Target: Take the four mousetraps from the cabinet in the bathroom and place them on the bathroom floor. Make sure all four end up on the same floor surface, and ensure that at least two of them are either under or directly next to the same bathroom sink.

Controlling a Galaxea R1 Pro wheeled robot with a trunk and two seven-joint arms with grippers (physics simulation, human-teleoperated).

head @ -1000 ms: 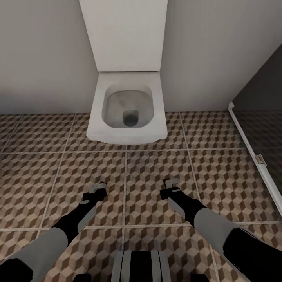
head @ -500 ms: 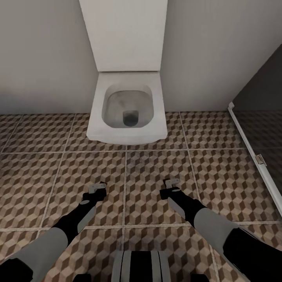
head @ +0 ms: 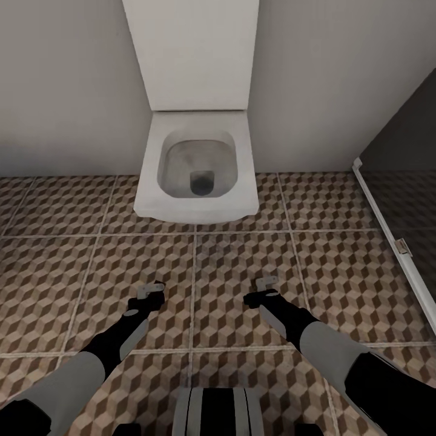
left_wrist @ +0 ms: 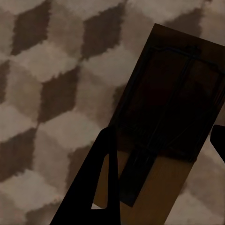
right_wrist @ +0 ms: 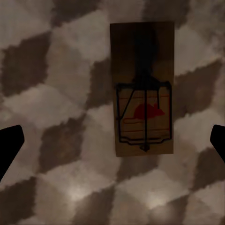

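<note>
- Right gripper (right_wrist: 112,140): fingers wide apart, empty; mousetrap (right_wrist: 143,89) flat on the bathroom floor (head: 339,266) between them, toward 12 o'clock.
- Left gripper (left_wrist: 161,140): fingers spread either side of a second mousetrap (left_wrist: 171,105); contact unclear.
- Risk: white fixture (head: 195,166) ahead resembles a toilet; if so, sink condition unmet.

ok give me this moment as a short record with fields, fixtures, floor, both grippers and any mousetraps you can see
fixture ahead: white wall-hung toilet, against the wall
right side: glass shower screen
floor: cube-pattern tiles
left gripper: over the floor, a mousetrap in shadow between its fingers; grip unclear
right gripper: open, fingers wide apart over the tiles
right-wrist mousetrap: flat on the tiles, red mark up, not gripped
cabinet, sink: not identified
</note>
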